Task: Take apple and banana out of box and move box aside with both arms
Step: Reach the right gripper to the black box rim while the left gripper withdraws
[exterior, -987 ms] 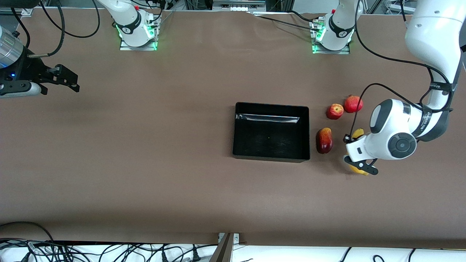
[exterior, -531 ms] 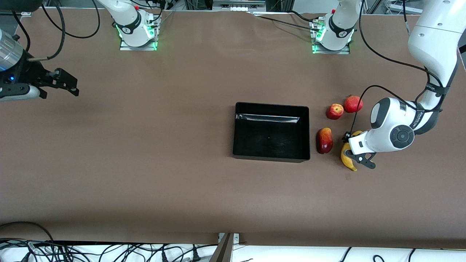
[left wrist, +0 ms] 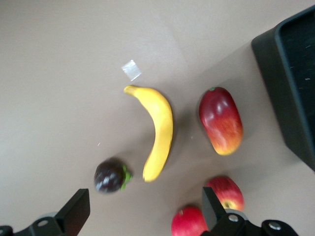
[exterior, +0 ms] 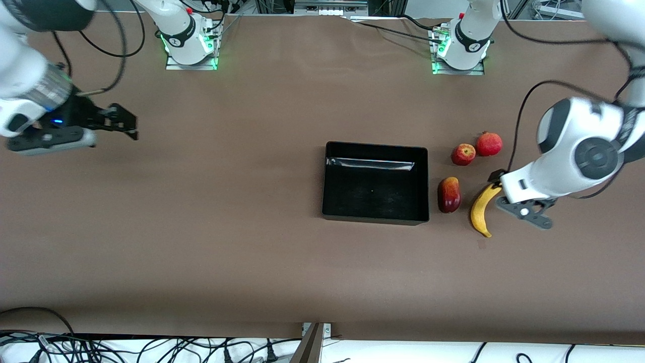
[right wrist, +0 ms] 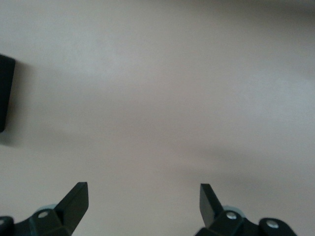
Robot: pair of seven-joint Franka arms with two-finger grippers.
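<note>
Left gripper (exterior: 524, 212) hangs with fingers spread, empty, just beside the banana (exterior: 482, 209) lying on the table between it and the mango (exterior: 448, 194). Apple (exterior: 463, 154) and box (exterior: 375, 182) sit nearby. Right gripper (exterior: 117, 121), fingers apart, hovers over the right arm's end of the table.

Mango (exterior: 449, 194) between box (exterior: 375, 149) and banana (exterior: 481, 208); apple (exterior: 463, 154) farther from camera.

A plain brown table (exterior: 201, 227) holds a glossy black box (exterior: 375, 151). Below the left gripper's (left wrist: 142, 216) spread black jaws lies a bright yellow banana (left wrist: 158, 130). Just outside one black finger (left wrist: 75, 211) sits a dark purple fruit (left wrist: 109, 175) with a green stem. By the other are a red apple (left wrist: 226, 191) streaked yellowish, a plain red fruit (left wrist: 189, 222), and a red-and-yellow mango (left wrist: 221, 120). The right gripper (right wrist: 142, 204) is black too, over bare brown.
</note>
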